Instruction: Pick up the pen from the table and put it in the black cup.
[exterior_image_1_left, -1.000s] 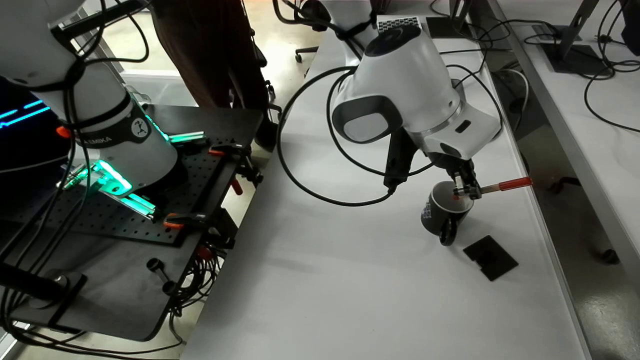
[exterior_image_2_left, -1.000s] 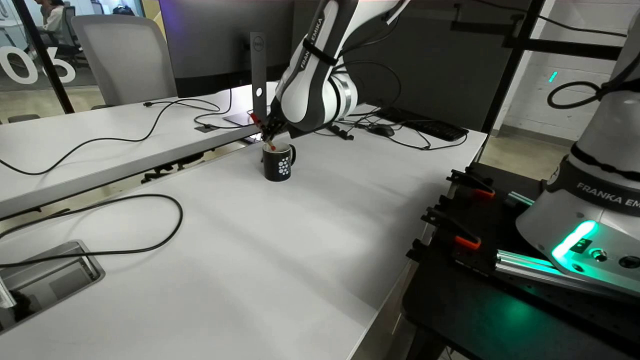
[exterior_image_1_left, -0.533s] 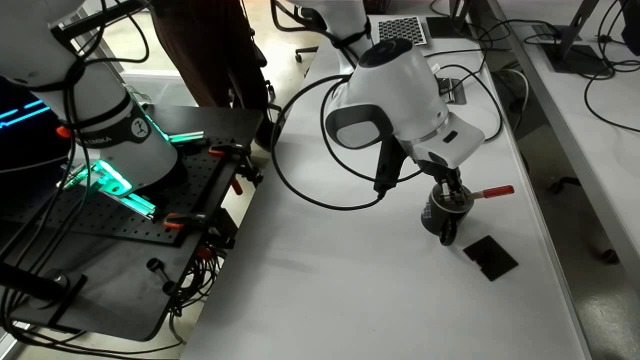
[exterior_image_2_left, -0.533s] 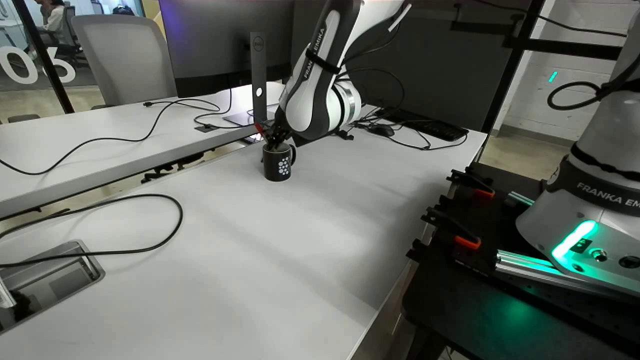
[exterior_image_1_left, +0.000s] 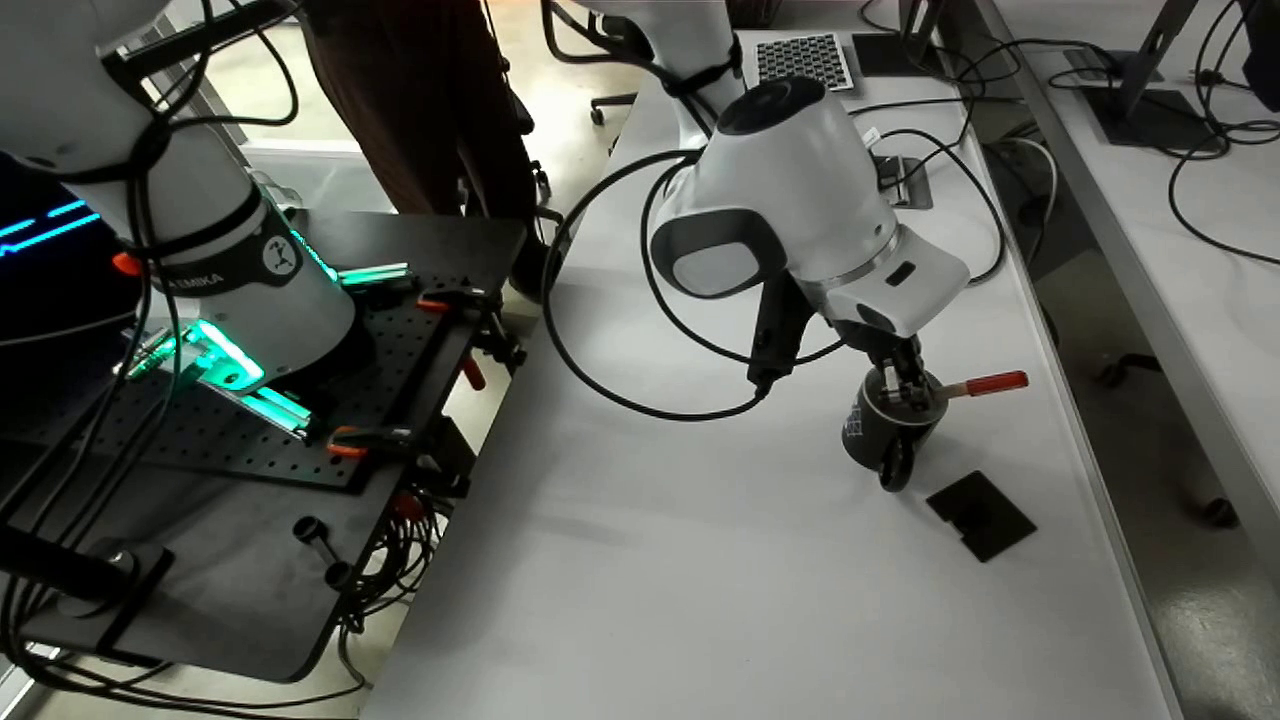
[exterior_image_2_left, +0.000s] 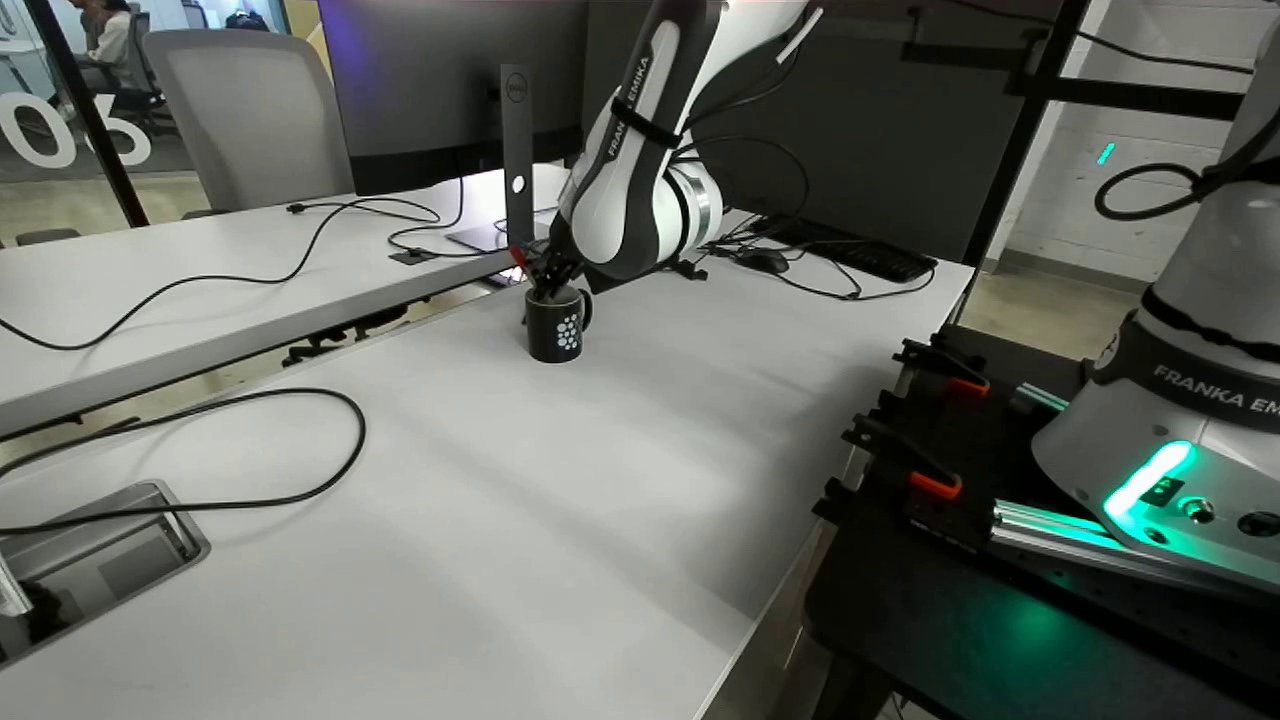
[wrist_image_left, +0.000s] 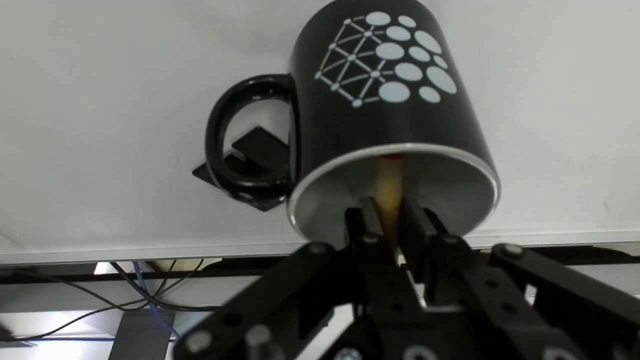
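Plainly, the pincer (wrist_image_left: 390, 211) was closed down to the thickness of the pen (wrist_image_left: 389, 181), pinching its tan stem from both sides at the mouth of the black cup (wrist_image_left: 395, 122). The pen slanted, a touch of red showing at its end inside the cup; in an exterior view its other, red end jutted past the rim toward 3 o'clock. There the arm (exterior_image_1_left: 800, 200) leaned in from 11 o'clock. The cup stood upright on the tabletop (exterior_image_1_left: 690, 560), its handle at 6 o'clock in that view and at 9 o'clock in the wrist view, where a white pattern of dots and lines marked its side. In an exterior view a flat black piece (exterior_image_1_left: 982, 516) lay near the cup, between 4 and 5 o'clock. In an exterior view, a mouse (exterior_image_2_left: 762, 261) and keyboard (exterior_image_2_left: 850, 252) sat well apart from it, between 2 and 3 o'clock, a cable (exterior_image_2_left: 250, 504) at 8.
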